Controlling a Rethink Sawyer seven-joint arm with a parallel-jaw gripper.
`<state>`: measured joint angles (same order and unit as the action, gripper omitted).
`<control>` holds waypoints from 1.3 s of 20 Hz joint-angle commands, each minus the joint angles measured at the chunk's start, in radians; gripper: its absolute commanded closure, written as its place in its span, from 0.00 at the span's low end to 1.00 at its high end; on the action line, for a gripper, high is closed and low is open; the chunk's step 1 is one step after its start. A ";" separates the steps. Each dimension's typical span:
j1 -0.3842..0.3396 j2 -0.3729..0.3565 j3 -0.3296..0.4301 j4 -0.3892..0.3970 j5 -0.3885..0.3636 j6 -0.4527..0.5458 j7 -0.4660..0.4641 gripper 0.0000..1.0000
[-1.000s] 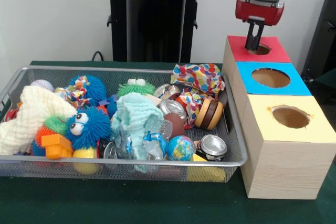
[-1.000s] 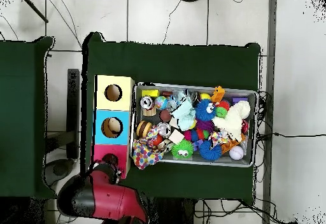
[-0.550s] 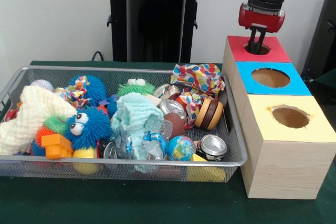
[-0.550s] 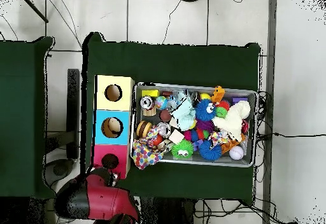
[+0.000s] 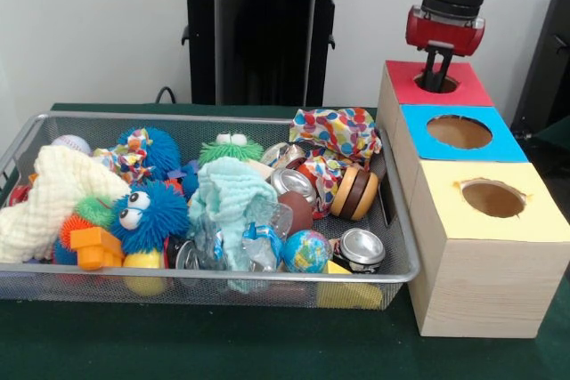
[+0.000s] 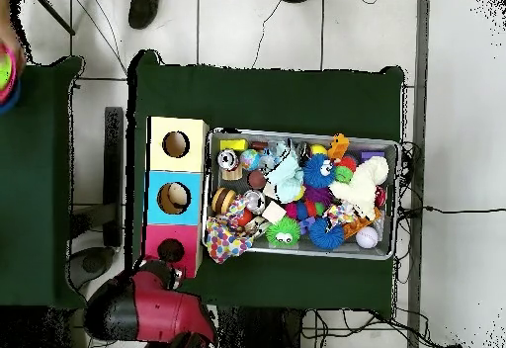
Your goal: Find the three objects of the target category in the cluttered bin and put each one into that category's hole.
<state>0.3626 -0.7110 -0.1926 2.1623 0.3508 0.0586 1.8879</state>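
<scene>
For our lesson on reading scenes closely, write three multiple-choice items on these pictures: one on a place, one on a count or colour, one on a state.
1. Over which hole does the gripper hang?
A. the red-topped box's
B. the blue-topped box's
C. the yellow-topped box's

2. How many holed boxes stand beside the wire bin?
A. two
B. three
C. four

3. How is the wire bin?
A. empty
B. tipped over
C. full of mixed toys, cloths and cans

Answers:
1. A: in the front view the gripper points down into the red top's hole.
2. B: red, blue and yellow tops stand in one row.
3. C: it stands upright, with fuzzy balls, cloths and cans piled inside.
</scene>
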 commanded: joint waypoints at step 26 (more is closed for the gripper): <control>-0.207 -0.158 0.218 0.070 0.027 0.127 0.180 1.00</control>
<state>0.2123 -0.8574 -0.0897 2.2064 0.3500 0.1215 1.8879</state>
